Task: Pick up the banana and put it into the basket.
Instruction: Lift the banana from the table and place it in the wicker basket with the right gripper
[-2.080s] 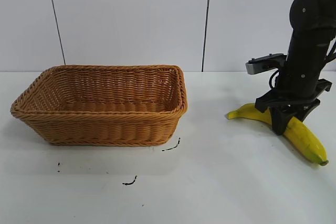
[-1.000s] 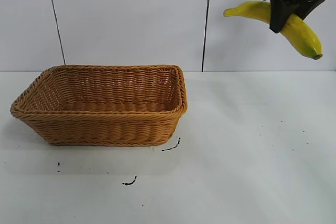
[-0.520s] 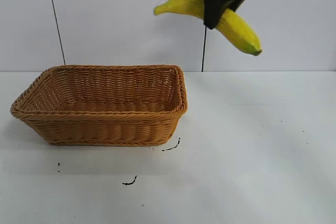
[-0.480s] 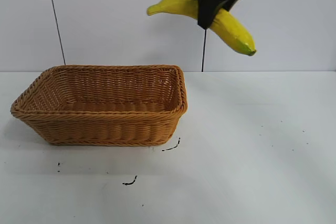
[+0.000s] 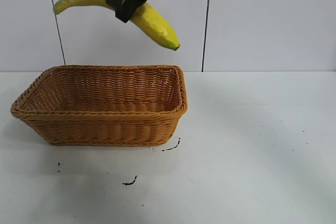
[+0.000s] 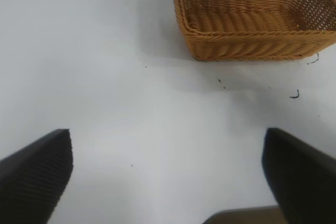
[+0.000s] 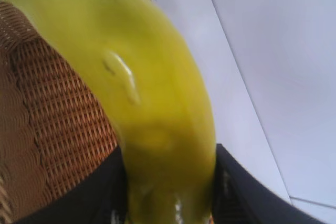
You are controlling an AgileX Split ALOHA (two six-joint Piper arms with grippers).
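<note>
Carried leftward since half a second ago, our banana (image 5: 152,23) now hangs above the basket (image 5: 100,132).
Right pincer (image 5: 127,1) grips it mid-length; next we lower and release; left pincer (image 6: 168,182) idles agape.

Bright, even light fills the scene, so the white counter (image 5: 252,145) shows only soft, pale shadows: a faint one hugging the base of the wicker basket (image 5: 102,106) and a diffuse grey patch on the counter just beside the basket (image 6: 252,17) in the left wrist view. In the right wrist view the banana (image 7: 142,93) sits so close to the lens that it is blurred, with a small glossy highlight on its skin. The dark fingers (image 6: 34,179) of the left tool are also out of focus.
</note>
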